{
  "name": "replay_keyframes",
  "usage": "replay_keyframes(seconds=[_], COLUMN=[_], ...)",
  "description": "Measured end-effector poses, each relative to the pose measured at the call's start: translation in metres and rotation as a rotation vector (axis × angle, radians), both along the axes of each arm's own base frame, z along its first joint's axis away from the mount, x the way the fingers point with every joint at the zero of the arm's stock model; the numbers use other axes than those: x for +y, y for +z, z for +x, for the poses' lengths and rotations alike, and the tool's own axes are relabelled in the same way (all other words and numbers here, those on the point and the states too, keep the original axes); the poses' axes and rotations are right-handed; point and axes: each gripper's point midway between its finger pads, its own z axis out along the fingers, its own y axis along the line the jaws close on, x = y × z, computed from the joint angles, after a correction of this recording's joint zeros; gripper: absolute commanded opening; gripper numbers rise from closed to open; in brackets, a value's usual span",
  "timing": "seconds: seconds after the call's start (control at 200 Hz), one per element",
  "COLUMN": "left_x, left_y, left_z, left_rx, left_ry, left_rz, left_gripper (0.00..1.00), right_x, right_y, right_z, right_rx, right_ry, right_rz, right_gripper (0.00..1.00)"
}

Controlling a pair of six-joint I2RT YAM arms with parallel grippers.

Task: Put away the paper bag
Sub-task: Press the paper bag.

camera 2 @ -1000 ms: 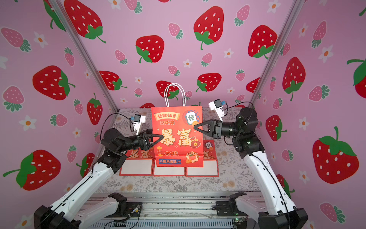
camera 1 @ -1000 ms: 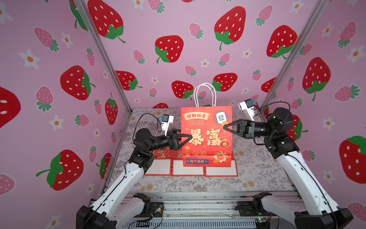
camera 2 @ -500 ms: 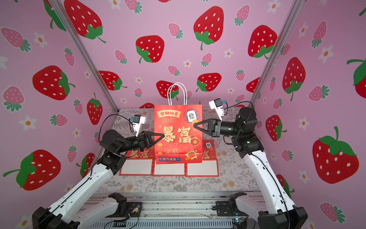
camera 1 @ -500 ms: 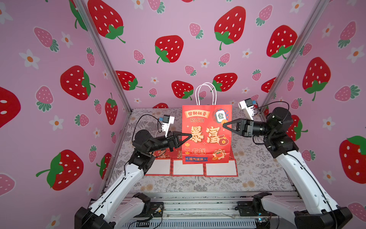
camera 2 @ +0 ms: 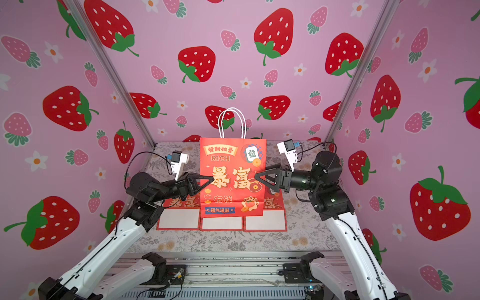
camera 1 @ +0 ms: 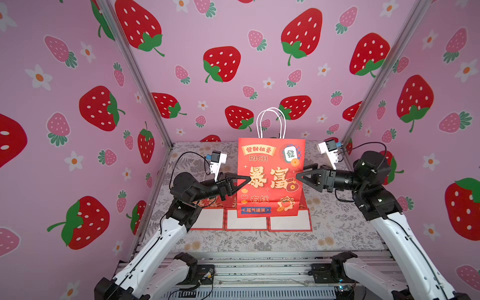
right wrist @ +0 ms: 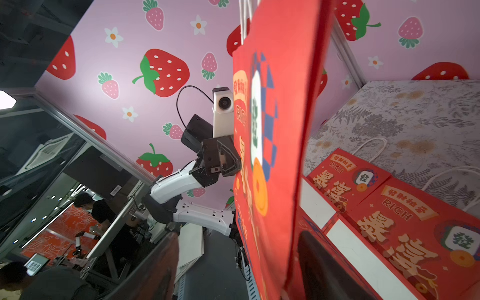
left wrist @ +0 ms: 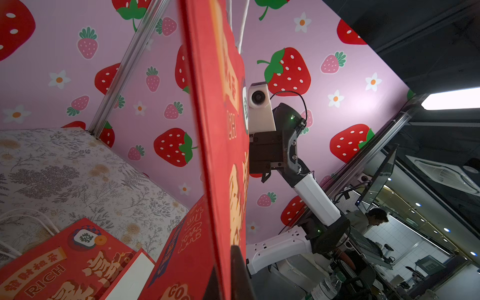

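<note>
The red paper bag [camera 1: 270, 179] [camera 2: 232, 179] is upright and flattened, white handles up, over the middle of the table. My left gripper [camera 1: 248, 178] [camera 2: 211, 178] is shut on its left edge; in the left wrist view the dark fingers [left wrist: 240, 272] pinch the red sheet [left wrist: 220, 155]. My right gripper [camera 1: 302, 172] [camera 2: 262, 172] is open at the bag's right edge. In the right wrist view its fingers [right wrist: 155, 265] stand wide apart with the bag's edge [right wrist: 280, 130] between them, untouched.
A row of three flat red bags [camera 1: 246, 222] [camera 2: 220, 222] with white folded bottoms lies on the floral table cloth [camera 1: 337, 220] under and behind the held bag. They also show in the wrist views [left wrist: 65, 267] [right wrist: 389, 220]. Strawberry walls close in three sides.
My left gripper has closed on the bag's left edge. My right gripper, shut on the right edge before, has opened. The bag has stayed upright in nearly the same place.
</note>
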Motion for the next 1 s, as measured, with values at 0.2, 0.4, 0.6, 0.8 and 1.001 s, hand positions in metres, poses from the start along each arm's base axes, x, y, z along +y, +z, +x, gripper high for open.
replay_keyframes(seconds=[0.2, 0.4, 0.6, 0.8, 1.001], left_x=[0.002, 0.002, 0.002, 0.002, 0.0], left_y=[0.004, 0.008, 0.012, 0.012, 0.009], left_z=[-0.003, -0.004, -0.003, 0.0, 0.004], left_rx=[-0.001, 0.015, 0.021, 0.028, 0.048], left_ry=[-0.001, -0.007, -0.004, 0.0, -0.001], left_rz=[-0.009, -0.025, -0.044, -0.051, -0.049], left_gripper=[0.0, 0.0, 0.0, 0.0, 0.0], right_x=[0.0, 0.016, 0.027, 0.031, 0.029], right_y=[-0.015, -0.028, -0.032, -0.026, -0.019], right_z=[0.004, 0.006, 0.009, 0.006, 0.0], right_rx=[0.014, 0.03, 0.016, -0.025, -0.044], right_ry=[-0.024, 0.027, 0.053, 0.058, 0.056], right_rz=[-0.022, -0.045, -0.051, -0.039, -0.027], right_gripper=[0.77, 0.77, 0.63, 0.3, 0.06])
